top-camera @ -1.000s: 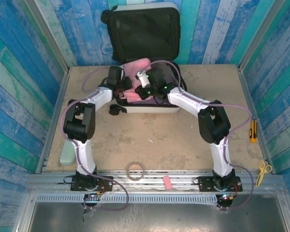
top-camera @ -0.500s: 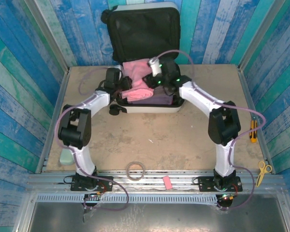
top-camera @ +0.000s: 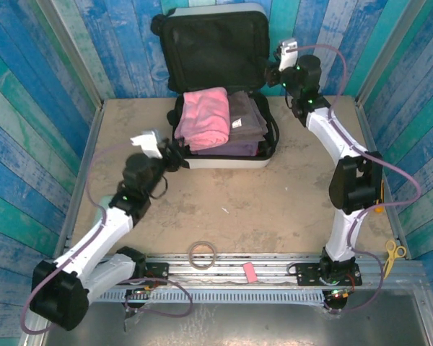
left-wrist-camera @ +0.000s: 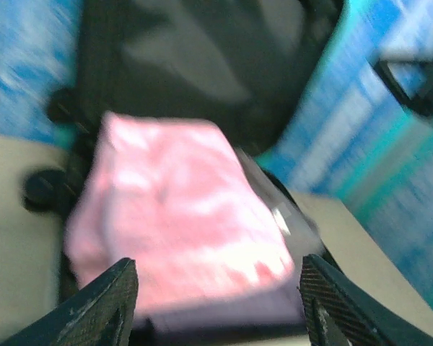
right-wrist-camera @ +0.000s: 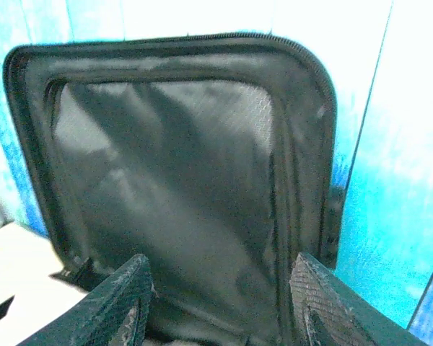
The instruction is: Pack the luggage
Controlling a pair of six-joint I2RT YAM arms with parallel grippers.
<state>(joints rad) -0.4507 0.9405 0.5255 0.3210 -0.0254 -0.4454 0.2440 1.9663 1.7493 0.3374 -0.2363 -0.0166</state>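
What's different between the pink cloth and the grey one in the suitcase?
The pink cloth lies in the left half, the grey cloth in the right. The pink cloth looks puffier and brighter; the grey cloth lies flatter and shows a small white tag. Both are folded and lie inside the open luggage.

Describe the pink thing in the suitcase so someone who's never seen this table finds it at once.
Find the open white luggage at the far middle of the table, black-lined lid standing upright. In its lower half two folded stacks lie side by side; the pink cloth is the left one. It is bright pink, its neighbour the grey-purple stack dull.
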